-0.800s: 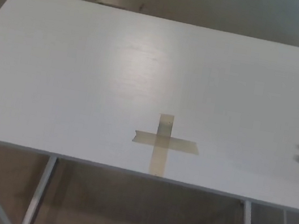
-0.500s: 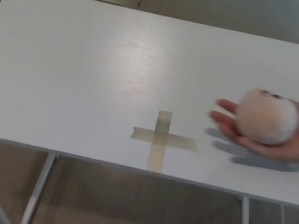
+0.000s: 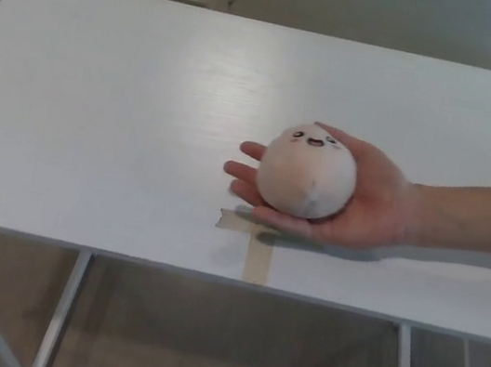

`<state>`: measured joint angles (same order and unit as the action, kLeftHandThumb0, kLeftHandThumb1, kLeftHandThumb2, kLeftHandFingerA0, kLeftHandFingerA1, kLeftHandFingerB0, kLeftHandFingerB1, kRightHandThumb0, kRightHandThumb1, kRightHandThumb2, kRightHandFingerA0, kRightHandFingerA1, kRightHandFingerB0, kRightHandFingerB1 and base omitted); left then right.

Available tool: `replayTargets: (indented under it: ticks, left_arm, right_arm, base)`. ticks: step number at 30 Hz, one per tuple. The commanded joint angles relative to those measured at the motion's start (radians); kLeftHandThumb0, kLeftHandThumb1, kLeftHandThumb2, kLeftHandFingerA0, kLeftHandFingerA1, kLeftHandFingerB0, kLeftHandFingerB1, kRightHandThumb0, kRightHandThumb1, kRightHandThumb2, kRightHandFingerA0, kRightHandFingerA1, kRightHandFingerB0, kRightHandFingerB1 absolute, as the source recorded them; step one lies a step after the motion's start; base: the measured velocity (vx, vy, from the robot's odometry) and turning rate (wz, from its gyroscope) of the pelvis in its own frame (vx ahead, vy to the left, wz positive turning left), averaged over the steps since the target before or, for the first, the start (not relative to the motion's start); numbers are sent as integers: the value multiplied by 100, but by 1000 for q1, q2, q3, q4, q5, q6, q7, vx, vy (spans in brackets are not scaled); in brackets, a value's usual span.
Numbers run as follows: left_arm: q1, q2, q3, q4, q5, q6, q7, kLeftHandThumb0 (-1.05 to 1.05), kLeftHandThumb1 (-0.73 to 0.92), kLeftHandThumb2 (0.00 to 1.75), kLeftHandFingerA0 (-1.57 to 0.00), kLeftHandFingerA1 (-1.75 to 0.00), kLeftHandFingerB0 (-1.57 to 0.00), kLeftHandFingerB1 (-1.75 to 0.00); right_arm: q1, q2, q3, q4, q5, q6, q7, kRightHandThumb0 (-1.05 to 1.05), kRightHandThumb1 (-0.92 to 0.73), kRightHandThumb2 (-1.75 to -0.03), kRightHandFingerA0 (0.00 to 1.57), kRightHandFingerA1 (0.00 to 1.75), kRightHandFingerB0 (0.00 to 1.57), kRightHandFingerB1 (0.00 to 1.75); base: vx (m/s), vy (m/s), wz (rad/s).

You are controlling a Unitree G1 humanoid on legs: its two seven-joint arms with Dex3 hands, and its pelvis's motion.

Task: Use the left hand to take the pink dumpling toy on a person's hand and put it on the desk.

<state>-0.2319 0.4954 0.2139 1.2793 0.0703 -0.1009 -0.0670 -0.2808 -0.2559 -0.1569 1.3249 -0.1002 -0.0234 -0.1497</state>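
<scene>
I seem to be in a lab or test room rather than a home: before me stands a plain white desk (image 3: 96,121) on thin metal legs (image 3: 62,313), bare but for a tape cross (image 3: 255,242) marking a spot. Beneath lies a smooth, hard brownish floor (image 3: 351,3).

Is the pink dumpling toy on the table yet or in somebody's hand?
In a hand. The pink dumpling toy sits on a person's open palm, held above the white desk.
</scene>
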Motion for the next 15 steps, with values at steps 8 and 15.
replayTargets:
  ticks: [8,15]
  left_arm:
    - [1,1,-12,10,-7,-12,-7,-26,59,58,-69,-44,-49,-38]
    - [-2,2,-22,10,-2,-10,-1,-26,59,58,-68,-44,-49,-38]
  right_arm:
    - [3,-5,-2,4,7,-4,1,-16,-66,-59,77,50,56,43]
    - [1,-6,2,4,2,1,0,-18,-67,-60,77,49,57,43]
  base:
    - [0,0,0]
    - [0,0,0]
